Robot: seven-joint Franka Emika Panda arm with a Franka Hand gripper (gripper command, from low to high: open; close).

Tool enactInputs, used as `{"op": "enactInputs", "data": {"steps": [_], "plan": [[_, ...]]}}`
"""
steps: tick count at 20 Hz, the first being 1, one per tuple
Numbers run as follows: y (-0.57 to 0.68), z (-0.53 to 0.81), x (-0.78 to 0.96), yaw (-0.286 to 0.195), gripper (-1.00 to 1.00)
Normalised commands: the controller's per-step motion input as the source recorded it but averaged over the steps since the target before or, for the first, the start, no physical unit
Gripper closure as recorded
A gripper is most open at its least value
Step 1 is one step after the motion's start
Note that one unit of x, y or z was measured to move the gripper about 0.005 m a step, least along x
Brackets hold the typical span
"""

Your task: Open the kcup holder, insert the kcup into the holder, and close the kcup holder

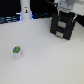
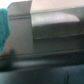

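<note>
The kcup holder (image 1: 63,27) is a black boxy unit with two stacked drawer fronts, standing on the white table at the exterior view's upper right. Both drawers look shut. My gripper (image 1: 64,13) hangs right above the holder's top; its fingers are too blurred to show whether they are open. The kcup (image 1: 17,51), a small white pod with a green top, stands alone on the table at the exterior view's left, far from the gripper. The wrist view is blurred and shows a close grey-dark boxy surface, likely the holder (image 2: 52,27); no fingers are clear there.
A tall white bottle-shaped object (image 1: 25,11) with a dark mark stands at the back left of the exterior view. A dark strip runs along the table's back edge (image 1: 10,19). A teal shape (image 2: 4,27) shows at the wrist view's edge.
</note>
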Motion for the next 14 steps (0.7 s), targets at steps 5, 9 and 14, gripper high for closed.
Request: {"op": "enactInputs", "data": {"steps": [5, 9, 14], "plan": [[0.01, -0.39, -0.4, -0.02, -1.0], [-0.27, 0.19, -0.24, -0.003, -1.0], [-0.52, 0.14, -0.45, -0.001, -1.0]]}}
